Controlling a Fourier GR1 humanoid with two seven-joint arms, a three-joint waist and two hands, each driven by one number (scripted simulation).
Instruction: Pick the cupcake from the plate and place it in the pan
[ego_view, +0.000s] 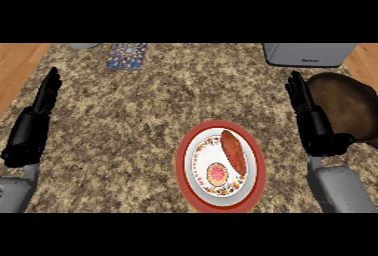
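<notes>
- The cupcake (217, 173) is small and round, seen from above with pink icing in a pale ring; it sits on the lower part of the plate (193, 161), not touched by any hand.
- Beside it, on the upper right part of the same plate, lies a long reddish-brown oval food (234, 152), maybe a sausage or a bread, I cannot tell which.
- The plate is white inside with a small coloured pattern near the edge and a wide red rim.
- The pan (345, 106) is dark brown and round, at the right edge of the surface, well apart from the plate.
- The right hand (308, 116) is black, fingers straight and close together, just beside the pan, holding nothing.
- The left hand (37, 116) rests at the left edge, fingers also straight and together.
- The surface (125, 125) is speckled brown stone; a grey box-like appliance (307, 54) and a patterned blue thing (127, 55) stand at the far side, and wooden floor (18, 65) shows beyond.
</notes>
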